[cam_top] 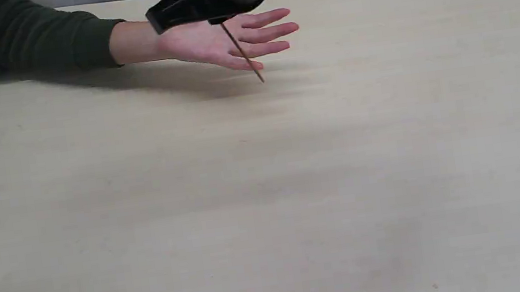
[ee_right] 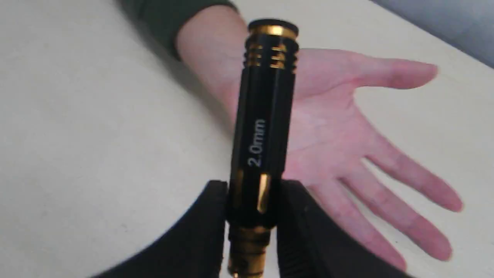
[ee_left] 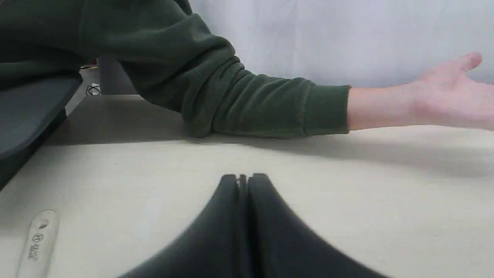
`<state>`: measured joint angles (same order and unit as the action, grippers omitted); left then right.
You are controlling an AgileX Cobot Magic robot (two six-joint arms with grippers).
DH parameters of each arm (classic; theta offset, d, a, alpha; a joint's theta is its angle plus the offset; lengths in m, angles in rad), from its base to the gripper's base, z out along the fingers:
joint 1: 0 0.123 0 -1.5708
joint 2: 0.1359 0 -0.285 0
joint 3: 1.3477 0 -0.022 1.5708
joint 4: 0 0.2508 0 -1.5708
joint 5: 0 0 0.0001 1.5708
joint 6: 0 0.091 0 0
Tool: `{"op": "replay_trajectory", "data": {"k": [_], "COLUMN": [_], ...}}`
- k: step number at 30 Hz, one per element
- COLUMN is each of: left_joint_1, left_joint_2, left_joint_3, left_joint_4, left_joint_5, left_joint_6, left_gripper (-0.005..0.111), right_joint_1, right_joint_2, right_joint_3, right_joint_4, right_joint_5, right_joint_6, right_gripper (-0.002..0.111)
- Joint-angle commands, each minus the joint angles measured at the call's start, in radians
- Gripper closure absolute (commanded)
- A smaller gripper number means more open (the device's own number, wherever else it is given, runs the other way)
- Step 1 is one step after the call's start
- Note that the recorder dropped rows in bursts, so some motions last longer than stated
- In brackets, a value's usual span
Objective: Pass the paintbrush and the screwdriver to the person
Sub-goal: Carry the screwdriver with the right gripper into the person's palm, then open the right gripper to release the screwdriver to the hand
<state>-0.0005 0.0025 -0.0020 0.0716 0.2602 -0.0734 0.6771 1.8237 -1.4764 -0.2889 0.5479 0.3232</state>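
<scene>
**benchrat:** ok, where's your screwdriver [ee_right: 262, 127] sitting right now?

**torque_tim:** Up in the air, clamped in your right jaws. They're pinched on the lower end of the black handle, right above the gold collar. The butt end with the gold rings points toward the person's wrist. You can read "2.0mm" on the handle. In the exterior view the thin shaft slants down across the person's hand [cam_top: 211, 42]. I can't tell if the tip touches anything.

**benchrat:** and the hand?

**torque_tim:** Open, palm up, fingers spread, directly under the screwdriver and a bit off the table [cam_top: 266, 190]. The dark green sleeve [ee_left: 231, 96] lies on the table further back.

**benchrat:** what about the paintbrush?

**torque_tim:** You only get the end of the paintbrush [ee_left: 36, 243] in the left wrist view. It's the pale wooden handle with the hole, lying flat on the table. It's off to one side of your left jaws, not touching them. The bristles are out of frame.

**benchrat:** left jaws doing anything?

**torque_tim:** Nope, pressed together with nothing between them, high over the table and well apart from the hand.
</scene>
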Motion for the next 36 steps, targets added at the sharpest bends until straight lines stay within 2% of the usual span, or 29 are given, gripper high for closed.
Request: {"op": "replay_trajectory", "data": {"k": [1, 10, 20, 29, 32, 36], "left_joint_1": [-0.007, -0.007, -0.007, -0.007, -0.007, -0.007], "left_joint_2": [-0.002, -0.002, -0.002, -0.002, -0.002, -0.002], "left_joint_3": [0.002, 0.002, 0.002, 0.002, 0.002, 0.002], "left_joint_4": [-0.001, -0.004, -0.004, -0.004, -0.004, -0.001], "left_joint_5": [-0.011, -0.008, -0.008, -0.008, -0.008, -0.012], "left_joint_6": [-0.002, -0.002, -0.002, -0.002, -0.002, -0.002], "left_gripper": [0.107, 0.107, 0.107, 0.107, 0.107, 0.107], "right_joint_1": [-0.050, -0.085, -0.121, -0.140, -0.154, -0.157], "right_joint_2": [0.031, 0.198, 0.388, 0.441, 0.447, 0.442], "right_joint_3": [-0.033, -0.186, -0.416, -0.444, -0.444, -0.444], "right_joint_4": [-0.034, -0.067, -0.077, -0.088, -0.075, -0.055], "right_joint_5": [-0.026, -0.039, 0.080, 0.108, 0.119, 0.119], "right_joint_6": [0.023, 0.023, 0.023, 0.023, 0.023, 0.023], "right_gripper": [0.104, 0.104, 0.104, 0.103, 0.095, 0.068]}}
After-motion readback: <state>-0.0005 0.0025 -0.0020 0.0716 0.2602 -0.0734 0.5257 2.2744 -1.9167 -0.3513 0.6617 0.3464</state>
